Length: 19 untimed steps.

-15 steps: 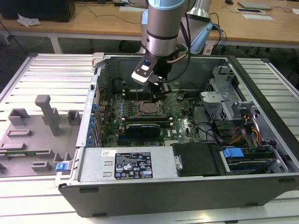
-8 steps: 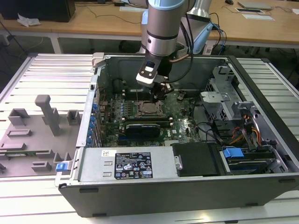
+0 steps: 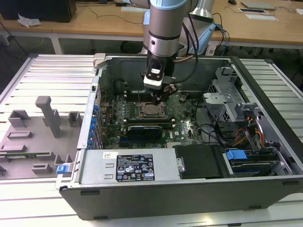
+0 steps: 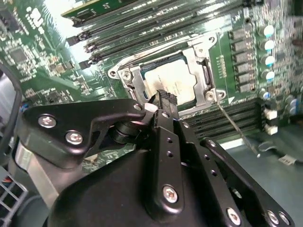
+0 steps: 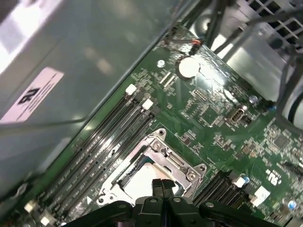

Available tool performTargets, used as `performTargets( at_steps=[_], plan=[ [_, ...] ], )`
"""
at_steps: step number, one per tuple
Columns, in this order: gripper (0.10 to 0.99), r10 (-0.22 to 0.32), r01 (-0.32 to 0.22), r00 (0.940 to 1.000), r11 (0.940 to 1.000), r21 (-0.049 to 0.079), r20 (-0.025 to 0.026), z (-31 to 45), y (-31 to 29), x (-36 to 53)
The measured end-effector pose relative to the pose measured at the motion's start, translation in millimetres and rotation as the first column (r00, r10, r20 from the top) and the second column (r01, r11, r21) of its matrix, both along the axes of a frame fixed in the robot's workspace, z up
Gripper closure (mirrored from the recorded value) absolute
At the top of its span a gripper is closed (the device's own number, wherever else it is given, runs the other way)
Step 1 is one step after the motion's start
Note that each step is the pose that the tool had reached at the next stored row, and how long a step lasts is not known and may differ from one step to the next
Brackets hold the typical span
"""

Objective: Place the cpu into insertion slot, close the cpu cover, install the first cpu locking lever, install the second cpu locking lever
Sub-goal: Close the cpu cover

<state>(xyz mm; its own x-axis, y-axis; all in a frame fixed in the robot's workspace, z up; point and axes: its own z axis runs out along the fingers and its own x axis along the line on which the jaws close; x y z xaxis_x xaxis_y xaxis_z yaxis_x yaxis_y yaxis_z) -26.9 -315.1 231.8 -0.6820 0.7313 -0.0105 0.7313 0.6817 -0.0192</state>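
Table: one, slatted metal, carrying everything listed here.
Computer case: one, lying open on the table; the hand is lowered inside it.
Grey tray: one, with moulded blocks, on the table well apart from the hand, towards the exterior view's left.
Arm: one, coming straight down into the case.
Motherboard: one, green, flat on the case floor beneath the hand.
Hand: one, black. In both wrist views its two fingers are pressed together with nothing seen between them. The tips hang just over the near edge of the socket; contact cannot be judged.
Insertion slot: one, directly under the hand.
Cpu cover: one grey metal frame, lying flat on the slot just ahead of the fingertips.
Cpu: one, pale silvery top, seated in the slot and showing through the cover's window, just beyond the fingertips.
Locking lever: one thin wire rod made out, slanting away from a socket corner across the long black slots beside the hand.
Coin cell: one, on the board, well beyond the socket from the hand.
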Motion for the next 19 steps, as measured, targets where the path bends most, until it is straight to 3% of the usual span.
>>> performTargets(
  at_steps=[5, 6, 8, 17, 19],
  plan=[
    [0.98, 0.101, -0.101, 0.9949, 0.9949, -0.008, -0.0005, -0.2, 0.0, 0.0],
    [0.98, 0.143, -0.143, 0.9897, 0.9897, -0.011, -0.0009, -0.4, 0.0, 0.0],
    [0.98, 0.177, -0.177, 0.9842, 0.9841, -0.013, -0.0012, -0.4, 0.0, 0.0],
    [0.98, 0.359, -0.359, 0.9335, 0.9332, -0.023, -0.004, -1.1, 0.0, 0.0],
    [0.98, 0.412, -0.412, 0.911, 0.9107, -0.025, -0.0048, -1.3, 0.0, 0.0]
  ],
)
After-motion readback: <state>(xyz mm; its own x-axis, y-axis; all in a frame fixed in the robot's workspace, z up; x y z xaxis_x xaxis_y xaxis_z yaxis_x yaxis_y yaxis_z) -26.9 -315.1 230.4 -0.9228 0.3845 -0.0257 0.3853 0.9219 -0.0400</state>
